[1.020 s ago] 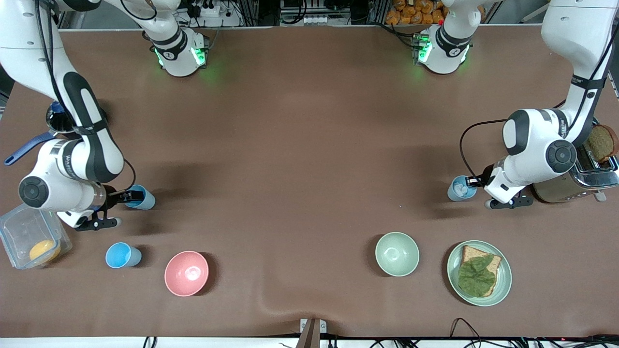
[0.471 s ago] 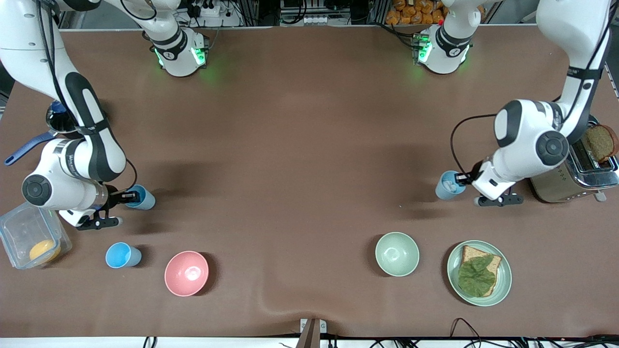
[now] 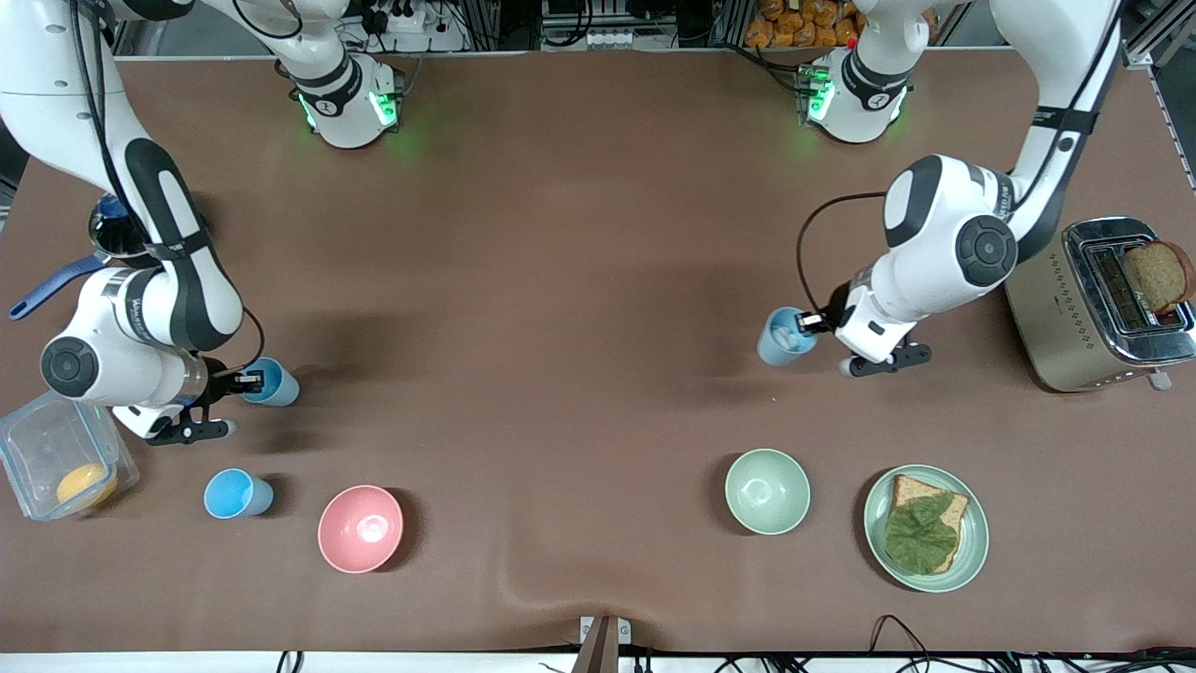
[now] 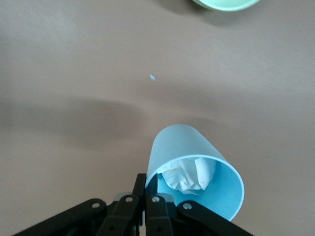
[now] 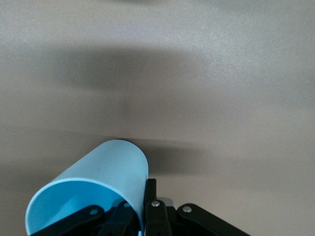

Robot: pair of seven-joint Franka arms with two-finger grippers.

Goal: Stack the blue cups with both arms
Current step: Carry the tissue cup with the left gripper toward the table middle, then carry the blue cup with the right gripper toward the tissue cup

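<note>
My left gripper (image 3: 809,323) is shut on the rim of the grey-blue cup (image 3: 783,338), which has a crumpled white bit inside, and holds it over the table toward the left arm's end. In the left wrist view the cup (image 4: 183,146) shows with my gripper (image 4: 149,181) pinching its rim. My right gripper (image 3: 250,380) is shut on the rim of a bright blue cup (image 3: 277,384) low at the right arm's end; the right wrist view shows this cup (image 5: 106,169) in my gripper (image 5: 145,189). Another sky-blue cup (image 3: 237,494) stands nearer the front camera.
A pink bowl (image 3: 360,528) sits beside the free cup. A pale green bowl (image 3: 767,491) and a plate (image 3: 972,542) with bread and lettuce lie nearer the camera than the left gripper. A toaster (image 3: 1056,308), a clear box (image 3: 37,439) and a blue-handled pan (image 3: 47,285) stand at the table's ends.
My left gripper has carried the grey-blue cup away from the toaster toward the table's middle. The right arm and its cup have barely moved.
</note>
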